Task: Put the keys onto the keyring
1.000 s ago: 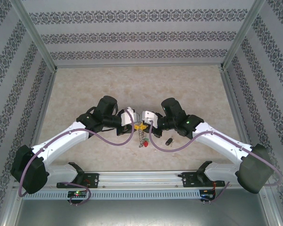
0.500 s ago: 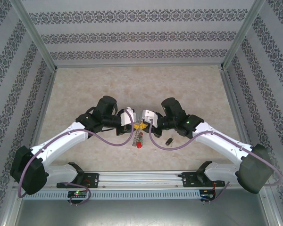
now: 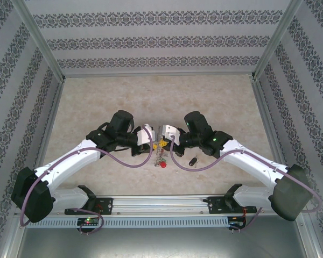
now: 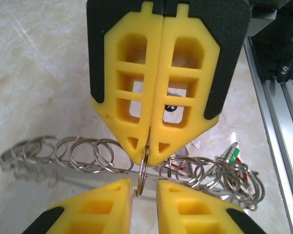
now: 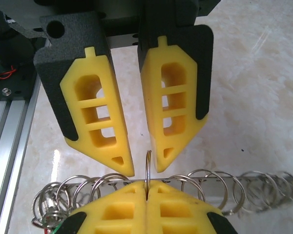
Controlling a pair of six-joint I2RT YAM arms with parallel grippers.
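Keyring (image 4: 102,155) is mid-bench (image 3: 97,102) between both arms, one of its rings pinched edge-on in the right gripper (image 5: 146,187), jaws fully together. Left gripper (image 4: 144,185) faces it, narrowly apart, straddling that ring without clamping. Red key (image 3: 164,164) is at 6 o'clock from the grippers, black key (image 3: 192,160) on the bench at 4 o'clock.

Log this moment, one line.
right gripper: shut on keyring | left gripper: open around it | red key: at keyring end | black key: on table
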